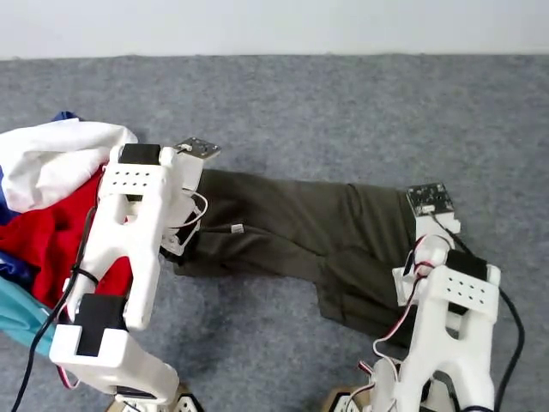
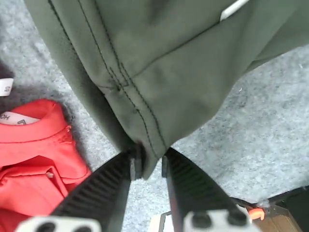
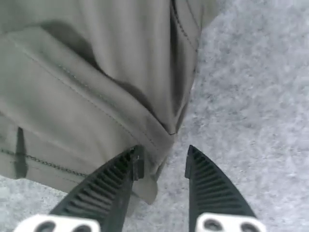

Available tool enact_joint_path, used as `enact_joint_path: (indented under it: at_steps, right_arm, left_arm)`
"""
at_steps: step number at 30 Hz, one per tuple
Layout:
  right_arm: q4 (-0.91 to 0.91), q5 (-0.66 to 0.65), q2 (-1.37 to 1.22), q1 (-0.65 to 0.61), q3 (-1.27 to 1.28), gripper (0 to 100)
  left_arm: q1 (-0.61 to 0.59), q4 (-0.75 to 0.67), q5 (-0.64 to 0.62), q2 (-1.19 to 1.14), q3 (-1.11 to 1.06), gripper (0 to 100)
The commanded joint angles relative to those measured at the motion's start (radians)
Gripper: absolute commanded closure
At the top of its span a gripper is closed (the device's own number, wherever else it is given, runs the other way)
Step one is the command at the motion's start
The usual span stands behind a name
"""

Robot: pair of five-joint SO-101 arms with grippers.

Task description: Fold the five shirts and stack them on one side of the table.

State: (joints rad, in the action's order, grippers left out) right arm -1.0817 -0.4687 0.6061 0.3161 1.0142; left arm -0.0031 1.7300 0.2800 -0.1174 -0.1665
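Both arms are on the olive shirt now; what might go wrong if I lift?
The left tool pinches only the very edge of the olive shirt, so it may slip out. The right tool stands open, the hem against just one jaw, so that side might stay down and skew the fold. The red shirt lies close beside the left tool and could get dragged.

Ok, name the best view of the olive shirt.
The high view: the olive shirt lies spread between both arms. The left wrist view shows an edge pinched in the left gripper; the right wrist view shows a hem at the open right gripper.
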Motion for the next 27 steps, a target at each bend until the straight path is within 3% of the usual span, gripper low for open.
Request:
enact_joint_path:
  at_steps: [1,6,27]
  right_arm:
    - [0.047,-0.005,-0.002,0.004,0.026,85.0]
    - [0.101,-0.005,-0.002,0.004,0.071,93.5]
    - [0.099,-0.014,0.01,0.001,0.051,98.7]
  left_arm:
    - [0.006,0.023,0.003,0.034,0.004,91]
    - [0.006,0.023,0.003,0.034,0.004,91]
    - [0.006,0.023,0.003,0.034,0.002,91]
